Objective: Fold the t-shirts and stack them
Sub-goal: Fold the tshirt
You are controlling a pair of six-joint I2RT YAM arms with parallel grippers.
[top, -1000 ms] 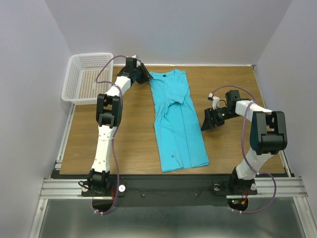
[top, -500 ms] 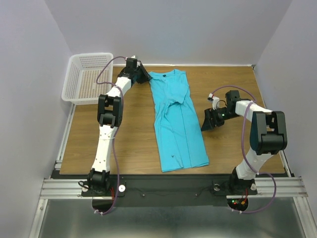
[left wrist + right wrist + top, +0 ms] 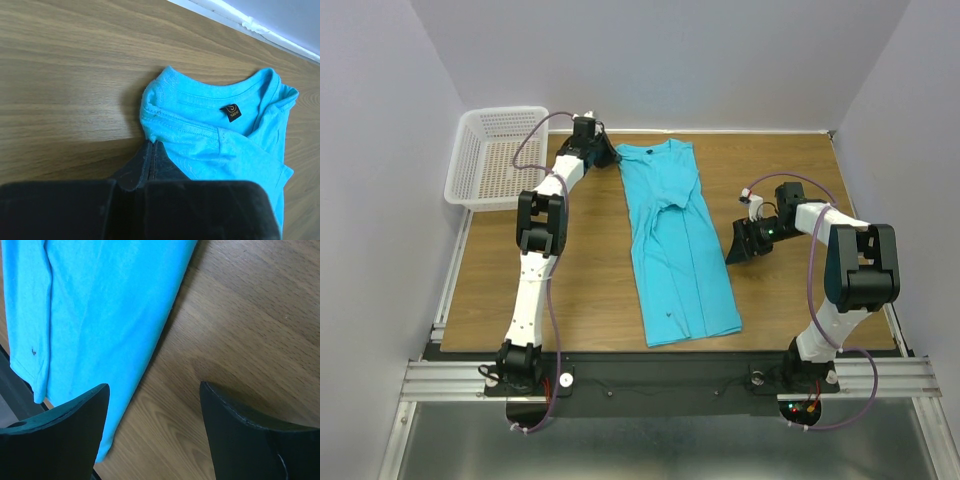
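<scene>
Turquoise t-shirt (image 3: 678, 250) cloth is pinched at its far left shoulder corner between the closed jaws of the left gripper (image 3: 150, 146). The fabric is bunched up right at the fingertips, though the grip itself is partly hidden by the gripper body, so it can only be called likely.

The jaws of the right gripper (image 3: 154, 387) are held wide apart, and the shirt's edge and bare wood are seen between them. They are placed at the shirt's right edge, without touching it.

The garment is laid flat along the middle of the tabletop (image 3: 585, 270) as a long narrow strip, with both sides turned in. Its neck is at the far end and its hem lies toward the near edge. A small dark label (image 3: 230, 112) is seen inside the neck.

A white mesh basket (image 3: 470, 197) is set at the far left corner, well apart from the shirt.
</scene>
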